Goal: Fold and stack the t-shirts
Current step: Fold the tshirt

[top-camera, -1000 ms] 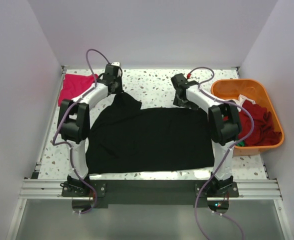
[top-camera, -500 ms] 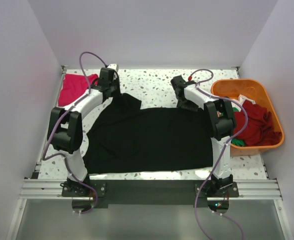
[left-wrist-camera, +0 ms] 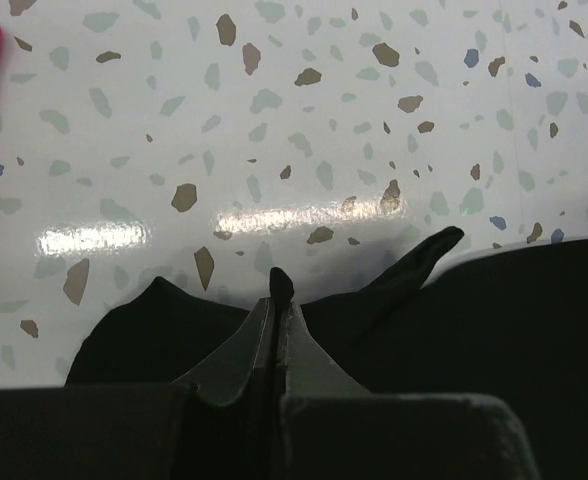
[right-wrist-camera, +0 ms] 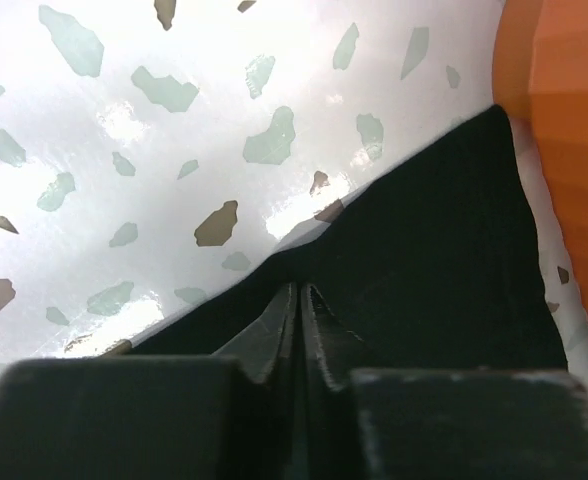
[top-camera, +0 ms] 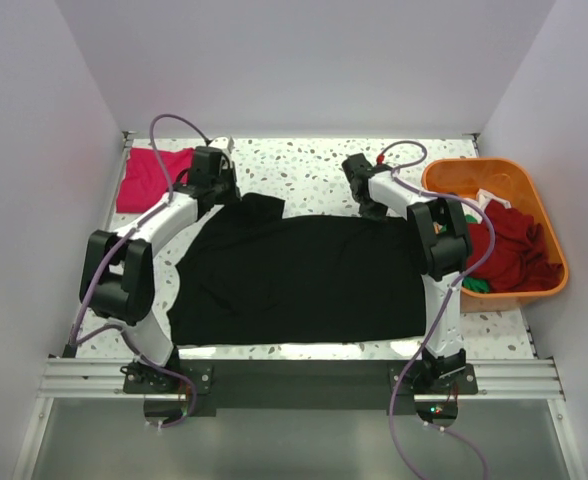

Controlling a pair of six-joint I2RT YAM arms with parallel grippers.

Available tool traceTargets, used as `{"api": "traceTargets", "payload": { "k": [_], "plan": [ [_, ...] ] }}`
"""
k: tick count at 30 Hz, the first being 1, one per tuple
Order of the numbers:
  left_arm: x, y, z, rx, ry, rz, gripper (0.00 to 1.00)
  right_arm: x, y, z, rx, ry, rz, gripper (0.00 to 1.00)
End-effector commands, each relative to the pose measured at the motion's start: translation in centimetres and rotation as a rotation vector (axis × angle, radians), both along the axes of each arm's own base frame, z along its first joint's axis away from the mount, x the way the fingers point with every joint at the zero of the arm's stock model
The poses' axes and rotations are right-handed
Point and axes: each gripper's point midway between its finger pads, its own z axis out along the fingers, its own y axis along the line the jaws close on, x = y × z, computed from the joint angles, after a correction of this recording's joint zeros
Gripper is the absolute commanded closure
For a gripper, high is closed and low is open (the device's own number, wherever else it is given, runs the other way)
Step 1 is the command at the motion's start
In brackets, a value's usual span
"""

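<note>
A black t-shirt [top-camera: 294,280] lies spread over the middle of the table. My left gripper [top-camera: 217,190] is shut on its far left corner; in the left wrist view a nub of black cloth [left-wrist-camera: 280,285] sticks out between the closed jaws [left-wrist-camera: 279,300]. My right gripper [top-camera: 372,208] sits at the shirt's far right edge, and its jaws [right-wrist-camera: 299,292] are shut on the hem of the black cloth [right-wrist-camera: 444,260]. A bright pink-red t-shirt [top-camera: 149,178] lies at the far left. Dark red shirts [top-camera: 519,245] fill the tub.
An orange plastic tub [top-camera: 549,205] stands at the right side of the table, close to my right gripper, and its wall [right-wrist-camera: 564,120] shows in the right wrist view. Speckled tabletop [top-camera: 304,165] lies beyond the shirt. White walls close in the left, back and right.
My right gripper has shut on the shirt's far right edge. The left arm has swung its elbow out to the left and drawn the held corner a little nearer.
</note>
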Motion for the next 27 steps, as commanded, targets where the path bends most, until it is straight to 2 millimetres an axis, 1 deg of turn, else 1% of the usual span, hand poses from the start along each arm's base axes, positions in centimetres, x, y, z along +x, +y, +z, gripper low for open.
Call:
{"api": "traceTargets", "payload": {
  "k": [1, 2, 3, 5, 7, 8, 10, 11, 12, 14, 15, 16, 17, 18, 19, 20, 21, 22, 23, 24, 25, 26, 27],
  "plan": [
    [0.2, -0.6, 4.1, -0.055, -0.119, -0.008, 1.0, -0.1, -0.2, 0.4, 0.017, -0.013, -0.005, 0.97],
    [0.0, -0.5, 4.5, -0.058, -0.13, -0.006, 1.0, -0.1, -0.2, 0.6, 0.017, -0.014, -0.003, 0.99],
    [-0.2, -0.4, 4.4, -0.058, -0.127, -0.003, 1.0, 0.0, -0.3, 0.7, 0.015, -0.015, -0.003, 1.0],
    [-0.5, -0.4, 4.9, -0.063, -0.136, 0.0, 1.0, 0.2, -0.3, 1.2, 0.018, -0.031, 0.005, 1.0],
    [-0.9, -0.4, 4.9, -0.065, -0.133, -0.007, 1.0, 0.2, -0.3, 1.6, 0.019, -0.037, 0.017, 1.0],
    [-1.3, -0.5, 5.1, -0.066, -0.135, -0.01, 1.0, 0.3, -0.2, 2.4, 0.025, -0.058, 0.02, 1.0],
    [-1.9, -0.4, 5.1, -0.066, -0.135, -0.007, 1.0, -0.3, -0.2, 2.7, 0.025, -0.064, 0.032, 1.0],
    [-2.3, -0.4, 5.8, -0.074, -0.149, -0.004, 1.0, -0.2, 0.1, 3.0, 0.032, -0.086, 0.039, 1.0],
    [-2.9, -0.3, 5.3, -0.077, -0.135, -0.001, 1.0, -1.1, -0.1, 3.6, 0.034, -0.096, 0.043, 1.0],
    [-3.6, -0.3, 6.0, -0.094, -0.148, 0.005, 1.0, -1.5, 0.5, 4.2, 0.048, -0.128, 0.06, 1.0],
    [-4.3, -0.2, 5.5, -0.092, -0.131, 0.013, 1.0, -2.4, 0.4, 4.3, 0.053, -0.127, 0.068, 1.0],
    [-4.6, -0.1, 5.5, -0.089, -0.13, 0.02, 1.0, -2.9, 0.5, 4.5, 0.056, -0.134, 0.07, 1.0],
    [-5.3, -0.1, 6.1, -0.097, -0.137, 0.022, 1.0, -3.3, 0.8, 4.5, 0.057, -0.136, 0.082, 1.0],
    [-6.1, 0.4, 5.1, -0.081, -0.108, 0.046, 1.0, -4.4, 0.7, 3.9, 0.05, -0.116, 0.084, 1.0],
    [-6.6, 0.6, 5.0, -0.087, -0.103, 0.061, 1.0, -4.8, 1.0, 4.5, 0.053, -0.133, 0.09, 1.0],
    [-7.3, 0.7, 5.6, -0.098, -0.119, 0.065, 1.0, -5.2, 1.1, 4.4, 0.054, -0.132, 0.093, 1.0],
    [-8.4, 0.8, 4.3, -0.094, -0.09, 0.066, 1.0, -6.0, 1.0, 3.9, 0.052, -0.116, 0.097, 1.0],
    [-9.0, 1.0, 4.2, -0.104, -0.079, 0.087, 1.0, -6.2, 1.1, 4.2, 0.055, -0.126, 0.101, 1.0],
    [-9.7, 1.2, 4.5, -0.109, -0.081, 0.098, 1.0, -6.7, 1.5, 4.3, 0.053, -0.125, 0.114, 1.0],
    [-10.7, 1.6, 3.4, -0.096, -0.042, 0.115, 1.0, -7.3, 1.3, 4.2, 0.038, -0.125, 0.107, 1.0],
    [-11.3, 1.8, 3.1, -0.101, -0.03, 0.131, 1.0, -7.7, 1.4, 4.3, 0.028, -0.122, 0.111, 1.0],
    [-12.2, 2.0, 2.8, -0.108, -0.022, 0.138, 1.0, -8.3, 1.8, 4.8, 0.028, -0.128, 0.122, 1.0],
    [-13.1, 2.2, 2.3, -0.109, 0.004, 0.148, 1.0, -8.9, 1.6, 4.8, 0.011, -0.13, 0.112, 1.0]
  ]
}}
